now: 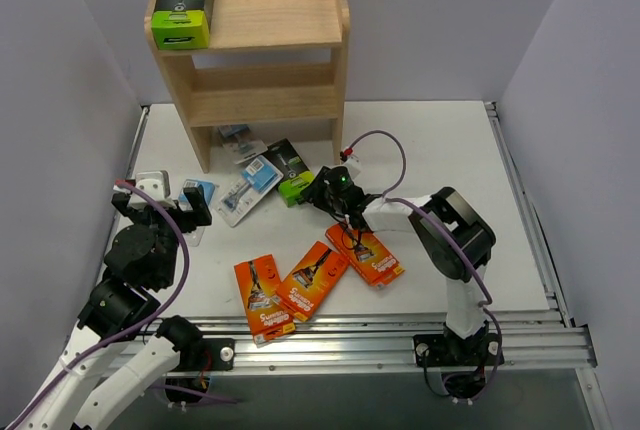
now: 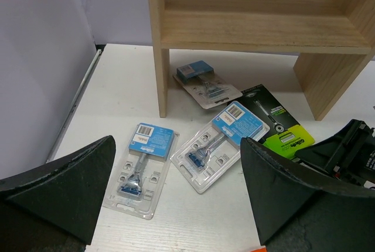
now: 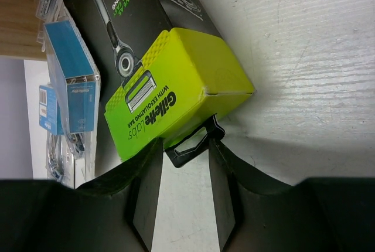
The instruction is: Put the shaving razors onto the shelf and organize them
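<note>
The wooden shelf (image 1: 262, 45) stands at the back, with one black-and-lime razor box (image 1: 181, 10) on the left of its top tier. A second black-and-lime box (image 1: 290, 172) (image 3: 176, 82) lies flat on the table. My right gripper (image 1: 327, 190) (image 3: 186, 146) is at its lime end, its fingers closed on the box's black hang tab (image 3: 190, 143). Three blister packs (image 2: 143, 167) (image 2: 217, 146) (image 2: 202, 82) lie near the shelf foot. My left gripper (image 1: 168, 212) (image 2: 176, 205) hovers wide open above the two nearer packs and holds nothing. Three orange boxes (image 1: 262, 295) (image 1: 312, 278) (image 1: 365, 252) lie at the front.
Grey walls close in the white table (image 1: 450, 150) on three sides. A metal rail (image 1: 400, 335) runs along its front edge. The shelf's lower tier holds nothing. The right arm's purple cable (image 1: 395, 155) arcs over the table beside the shelf.
</note>
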Available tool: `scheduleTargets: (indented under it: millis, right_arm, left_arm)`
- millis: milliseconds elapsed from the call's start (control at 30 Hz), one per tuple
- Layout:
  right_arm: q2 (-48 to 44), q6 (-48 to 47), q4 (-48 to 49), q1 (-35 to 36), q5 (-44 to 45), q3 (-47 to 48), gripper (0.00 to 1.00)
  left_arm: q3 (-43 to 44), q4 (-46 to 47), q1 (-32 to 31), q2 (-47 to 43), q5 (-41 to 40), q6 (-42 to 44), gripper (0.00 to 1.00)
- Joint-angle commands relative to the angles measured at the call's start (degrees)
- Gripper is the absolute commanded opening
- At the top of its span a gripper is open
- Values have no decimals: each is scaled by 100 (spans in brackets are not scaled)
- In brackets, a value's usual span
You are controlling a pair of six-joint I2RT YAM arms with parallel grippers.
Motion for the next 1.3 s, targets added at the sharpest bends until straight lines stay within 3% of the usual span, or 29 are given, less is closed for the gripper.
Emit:
scheduleTargets:
  millis: [0, 1267]
  right_arm:
    - [128, 46, 221, -42, 33, 212, 33]
    - [568, 248, 925, -226, -160, 19, 32]
  left_arm:
    - [28, 272, -35, -32, -107, 34, 97]
    - [28, 281, -44, 38, 16, 17, 97]
